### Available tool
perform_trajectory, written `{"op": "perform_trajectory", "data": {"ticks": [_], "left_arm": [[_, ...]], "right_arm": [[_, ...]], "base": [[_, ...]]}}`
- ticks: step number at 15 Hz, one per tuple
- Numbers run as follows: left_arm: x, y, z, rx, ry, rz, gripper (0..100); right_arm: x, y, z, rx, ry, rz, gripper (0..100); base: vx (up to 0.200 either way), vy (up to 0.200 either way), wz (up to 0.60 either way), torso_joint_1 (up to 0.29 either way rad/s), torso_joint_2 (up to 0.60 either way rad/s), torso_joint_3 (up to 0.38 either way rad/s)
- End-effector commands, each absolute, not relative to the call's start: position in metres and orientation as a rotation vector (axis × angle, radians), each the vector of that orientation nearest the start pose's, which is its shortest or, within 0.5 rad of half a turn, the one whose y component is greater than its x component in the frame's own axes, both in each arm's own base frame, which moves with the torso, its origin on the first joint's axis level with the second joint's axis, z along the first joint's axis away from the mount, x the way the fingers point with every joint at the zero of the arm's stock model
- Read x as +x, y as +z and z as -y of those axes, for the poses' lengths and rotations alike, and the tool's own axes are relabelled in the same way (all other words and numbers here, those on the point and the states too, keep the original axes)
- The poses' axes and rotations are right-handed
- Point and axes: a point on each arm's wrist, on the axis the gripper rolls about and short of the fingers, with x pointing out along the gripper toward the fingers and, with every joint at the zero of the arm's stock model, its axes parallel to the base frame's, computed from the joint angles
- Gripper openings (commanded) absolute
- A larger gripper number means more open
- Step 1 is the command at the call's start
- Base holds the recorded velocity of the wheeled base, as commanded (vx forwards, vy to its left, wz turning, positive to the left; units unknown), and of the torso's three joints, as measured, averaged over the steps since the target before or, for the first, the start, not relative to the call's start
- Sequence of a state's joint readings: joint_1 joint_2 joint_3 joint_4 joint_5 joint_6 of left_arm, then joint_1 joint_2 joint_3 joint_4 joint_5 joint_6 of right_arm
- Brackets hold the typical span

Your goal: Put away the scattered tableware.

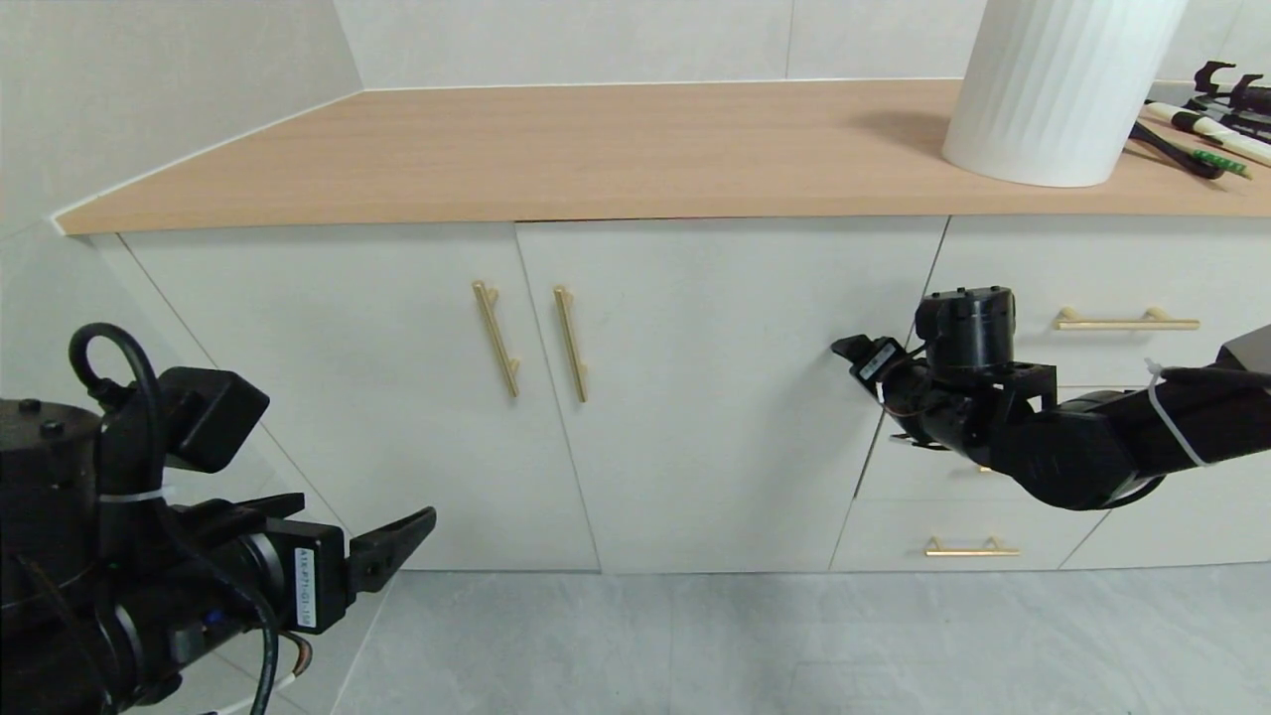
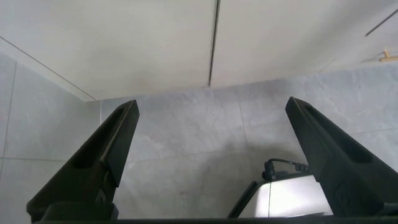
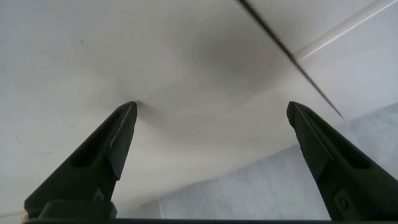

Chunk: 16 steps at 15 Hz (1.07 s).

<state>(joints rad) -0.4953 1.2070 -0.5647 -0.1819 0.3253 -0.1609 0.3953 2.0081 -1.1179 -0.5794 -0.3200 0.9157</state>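
Kitchen run: light wood bench (image 1: pixel 596 149) over white cabinet fronts. The scattered tableware (image 1: pixel 1206 139) sits at the bench's far right. It's a few slim long-handled utensils in black, white and green, lying crossed, just beside a tall white ribbed container (image 1: pixel 1058 89). We can't tell the exact types.

Right hand (image 3: pixel 211 109) is at the cabinet face, fingers apart and empty. It's close to the seam between the right door (image 1: pixel 715 397) and the drawer stack (image 1: pixel 1092 268), near the top drawer handle (image 1: pixel 1127 320). Left hand (image 2: pixel 211 106) hangs low over the floor (image 1: pixel 794 645), fingers also apart and empty, well apart from the utensils.

Our read: we're pushing the slightly open right door shut, with the utensils still on the bench. To do it well, we'd keep the fingers against the door face and press. Then we follow the door's swing until it sits flush. The door face is flat and matte with no purchase, but a push needs no grip.

Materials:
- **Handles:** thin brass bars, smooth and probably slippery.
- **Utensils:** they lie flat on a hard bench, so we expect a low pinch across each one.
- **Container:** fluted and rigid, and it looks easy to bump.
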Motion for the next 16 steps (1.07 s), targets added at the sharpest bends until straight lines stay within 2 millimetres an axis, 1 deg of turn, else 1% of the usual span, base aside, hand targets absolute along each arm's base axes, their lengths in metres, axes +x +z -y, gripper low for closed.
{"op": "perform_trajectory", "data": {"ticks": [1,4,6,7,8,9,11,12,13,14,15,16], "left_arm": [[0.152,0.191,0.074,0.026,-0.131,-0.434,100],[0.152,0.191,0.074,0.026,-0.133,-0.434,100],[0.152,0.191,0.074,0.026,-0.131,-0.434,100],[0.152,0.191,0.074,0.024,-0.133,-0.431,100],[0.151,0.192,0.074,0.024,-0.133,-0.43,100],[0.151,0.192,0.073,0.022,-0.133,-0.427,100],[0.147,0.195,0.071,0.014,-0.133,-0.409,100],[0.146,0.196,0.071,0.013,-0.134,-0.406,100],[0.133,0.204,0.062,0.019,-0.135,-0.349,100],[0.127,0.206,0.055,0.034,-0.118,-0.322,100],[0.119,0.207,0.047,0.046,-0.091,-0.297,100],[0.108,0.206,0.04,0.04,-0.075,-0.268,100]], "right_arm": [[0.367,0.151,-0.142,0.797,-0.076,-0.3,100],[0.371,0.151,-0.139,0.798,-0.096,-0.29,100],[0.366,0.156,-0.138,0.803,-0.076,-0.293,100],[0.357,0.162,-0.136,0.805,-0.048,-0.301,100],[0.344,0.172,-0.132,0.803,0.009,-0.313,100],[0.329,0.186,-0.127,0.78,0.063,-0.303,100],[0.296,0.206,-0.113,0.693,0.116,-0.263,100],[0.293,0.208,-0.112,0.686,0.12,-0.257,100],[0.256,0.233,-0.101,0.606,0.163,-0.176,100],[0.229,0.245,-0.095,0.588,0.196,-0.129,100],[0.199,0.253,-0.083,0.579,0.217,-0.088,100],[0.171,0.254,-0.07,0.538,0.226,-0.051,100]], "base": [[0.0,0.0,0.0,0.0,0.0,0.0],[0.0,0.0,0.0,0.0,0.0,0.0],[0.0,0.0,0.0,0.0,0.0,0.0],[0.0,0.0,0.0,0.0,0.0,0.0],[0.0,0.0,0.0,0.0,0.0,0.0],[0.0,0.0,0.0,0.0,0.0,0.0],[0.0,0.0,0.0,0.0,0.0,0.0],[0.0,0.0,0.0,0.0,0.0,0.0],[0.0,0.0,0.0,0.0,0.0,0.0],[0.0,0.0,0.0,0.0,0.0,0.0],[0.0,0.0,0.0,0.0,0.0,0.0],[0.0,0.0,0.0,0.0,0.0,0.0]]}}
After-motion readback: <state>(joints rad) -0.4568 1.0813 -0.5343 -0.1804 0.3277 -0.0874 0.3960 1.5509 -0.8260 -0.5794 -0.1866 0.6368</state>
